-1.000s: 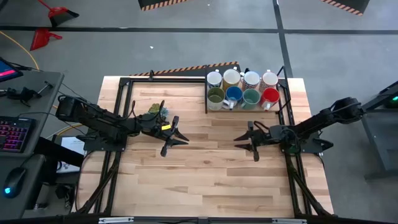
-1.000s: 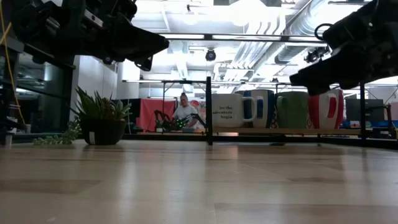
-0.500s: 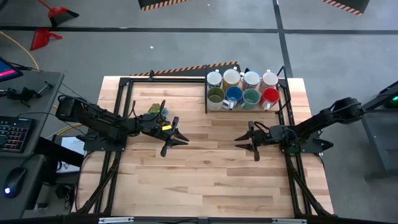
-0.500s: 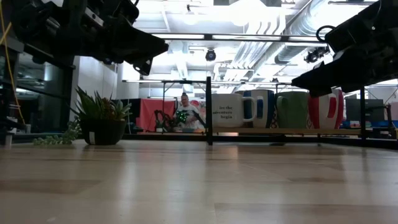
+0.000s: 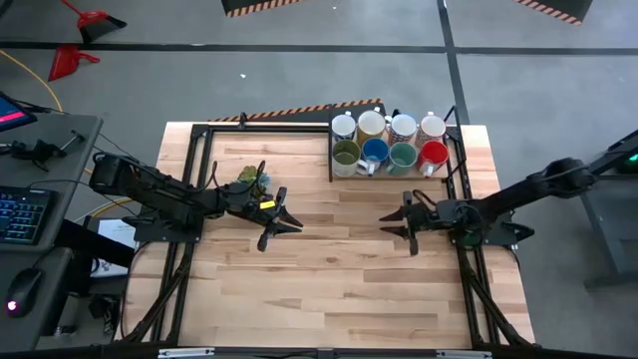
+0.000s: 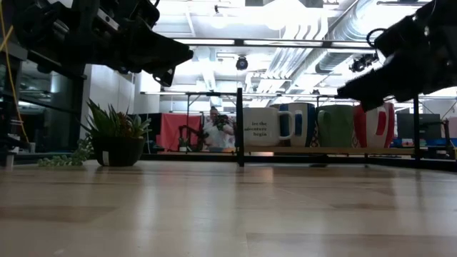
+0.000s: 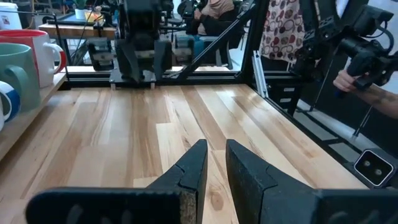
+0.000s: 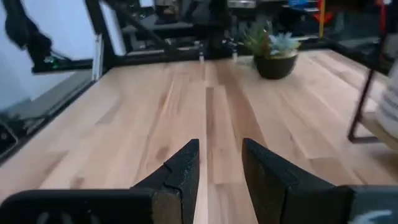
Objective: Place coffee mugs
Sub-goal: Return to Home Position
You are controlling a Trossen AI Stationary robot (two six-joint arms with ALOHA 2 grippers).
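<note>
Eight coffee mugs stand in two rows in a dark-framed rack at the table's far right: white, cream and two more white behind; olive, blue, teal and red in front. In the low view the mugs stand on their bases on the rack's raised shelf. My left gripper hovers over the table's middle left, a little open and empty. My right gripper hovers facing it at middle right, a little open and empty, nearer than the rack.
A small potted plant stands on the table behind my left gripper; it also shows in the low view. Bare wood lies between the two grippers and toward the near edge. A person stands in the room beyond the table.
My right gripper has drawn back a little toward the table's right edge, its fingers unchanged.
</note>
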